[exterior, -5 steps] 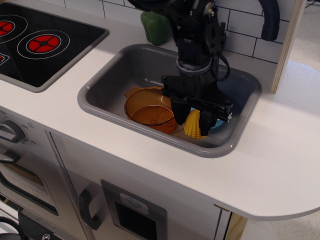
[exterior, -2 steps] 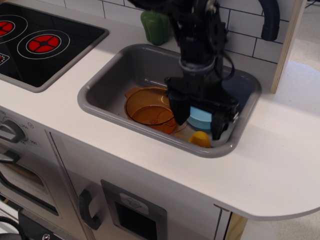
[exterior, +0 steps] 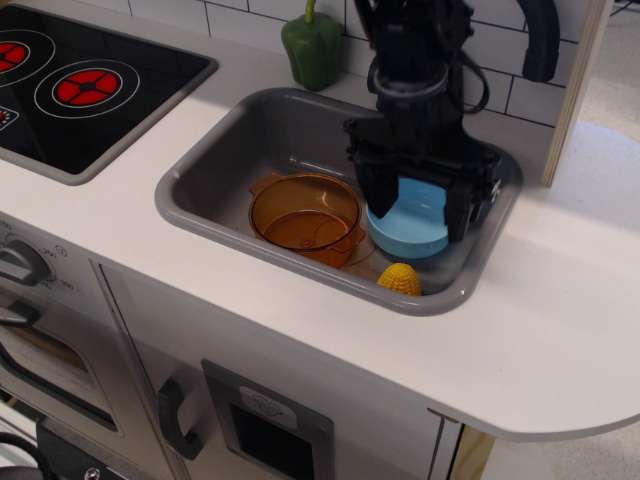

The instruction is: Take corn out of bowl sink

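The yellow corn (exterior: 400,278) lies on the floor of the grey sink (exterior: 210,150), at its front right corner, just in front of the light-blue bowl (exterior: 412,226). The bowl is tilted and has nothing in it. My gripper (exterior: 418,207) hangs above the bowl with its two black fingers spread wide, one on each side of the bowl's back part. It is open and holds nothing.
A transparent orange pot (exterior: 304,214) with handles sits in the middle of the sink, left of the bowl. A green toy pepper (exterior: 313,52) stands on the counter behind the sink. A black stove top (exterior: 80,90) is at the left. A wooden panel (exterior: 575,90) rises at the right.
The gripper held the corn in front of the bowl, then let it go. The corn dropped to the sink floor in front of the bowl. The gripper opened and rose up and back to the right.
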### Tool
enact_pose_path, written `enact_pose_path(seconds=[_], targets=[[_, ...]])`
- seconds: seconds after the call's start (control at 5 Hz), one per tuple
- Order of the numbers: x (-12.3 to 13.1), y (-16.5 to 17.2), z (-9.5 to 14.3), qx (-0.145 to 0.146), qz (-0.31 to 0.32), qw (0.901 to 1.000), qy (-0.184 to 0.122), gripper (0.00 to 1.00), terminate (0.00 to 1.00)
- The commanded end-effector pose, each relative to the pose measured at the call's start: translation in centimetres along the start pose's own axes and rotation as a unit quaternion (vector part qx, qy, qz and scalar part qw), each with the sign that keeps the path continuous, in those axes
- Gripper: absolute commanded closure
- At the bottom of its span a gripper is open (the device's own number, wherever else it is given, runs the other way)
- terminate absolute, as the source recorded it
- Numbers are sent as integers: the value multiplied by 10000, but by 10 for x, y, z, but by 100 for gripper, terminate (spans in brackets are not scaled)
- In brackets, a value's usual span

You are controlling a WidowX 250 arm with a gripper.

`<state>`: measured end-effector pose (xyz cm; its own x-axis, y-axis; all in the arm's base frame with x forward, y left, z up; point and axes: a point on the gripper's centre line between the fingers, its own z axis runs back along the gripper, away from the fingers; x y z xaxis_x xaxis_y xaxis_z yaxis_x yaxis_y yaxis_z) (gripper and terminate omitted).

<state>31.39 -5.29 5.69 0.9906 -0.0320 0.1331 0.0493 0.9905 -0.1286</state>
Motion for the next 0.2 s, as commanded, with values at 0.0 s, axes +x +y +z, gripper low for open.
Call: enact_pose_path(seconds=[0.0], targets=[[15,-1,25,-36,-25,9991,-419,0,100]])
